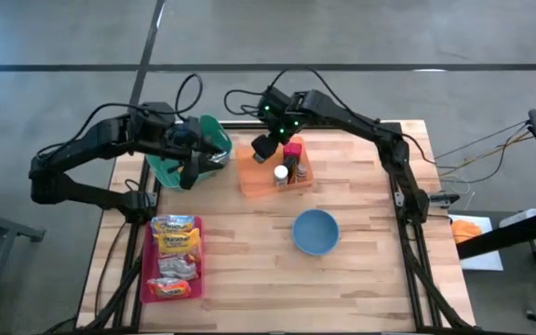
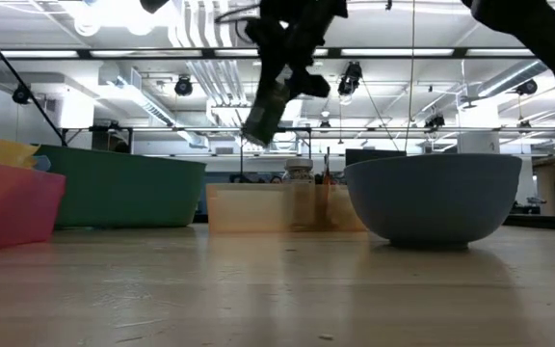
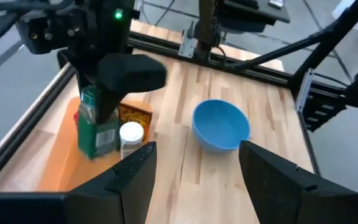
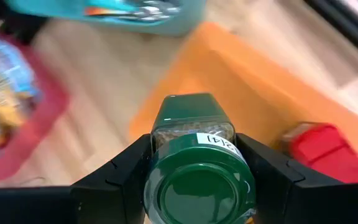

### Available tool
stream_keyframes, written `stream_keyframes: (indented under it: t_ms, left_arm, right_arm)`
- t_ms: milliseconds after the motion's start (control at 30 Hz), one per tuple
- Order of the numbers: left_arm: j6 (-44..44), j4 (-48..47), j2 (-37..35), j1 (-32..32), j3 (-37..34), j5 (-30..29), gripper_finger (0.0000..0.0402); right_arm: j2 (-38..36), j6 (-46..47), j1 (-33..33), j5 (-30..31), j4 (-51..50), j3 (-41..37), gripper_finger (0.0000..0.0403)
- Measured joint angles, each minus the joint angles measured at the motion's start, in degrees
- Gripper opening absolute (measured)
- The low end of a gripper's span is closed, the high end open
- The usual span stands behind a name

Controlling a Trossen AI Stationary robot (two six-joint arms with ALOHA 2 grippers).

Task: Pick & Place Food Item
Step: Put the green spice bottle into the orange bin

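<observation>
Fingers (image 4: 120, 177) of right gripper (image 4: 194, 180) clamp a square, green-lidded jar (image 4: 192, 146) (glassy).

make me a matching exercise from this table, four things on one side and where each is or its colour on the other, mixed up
Things:
1. green-lidded jar
2. bowl
3. snack packets
4. white-capped bottle

Places or colours:
A. blue, on bare wood
B. standing in the orange tray
C. gripped in the right claw
D. lying in the red tray

Pairs: 1-C, 2-A, 3-D, 4-B
</observation>
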Motion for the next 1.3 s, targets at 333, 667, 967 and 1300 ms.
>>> stream_keyframes:
  t_ms: [333,667,967,1300]
  left_arm:
    - [-0.06,-6.51,-0.07,0.13,-0.02,-4.87,0.0228]
    - [-0.19,-10.70,-0.02,0.13,-0.02,-4.87,0.0228]
    - [-0.04,-9.52,0.00,0.15,-0.15,-5.13,0.0228]
    - [-0.11,-6.46,-0.09,0.15,-5.26,-5.26,0.0228]
  right_arm:
    - [1.94,-0.45,-1.13,7.85,-0.30,-0.89,0.0192]
    - [7.07,-9.22,-0.68,9.31,-0.79,-0.87,0.0192]
    - [9.57,-17.30,0.69,12.44,-1.93,-0.89,0.0192]
    - [9.83,-22.62,1.45,13.79,-3.40,-0.89,0.0192]
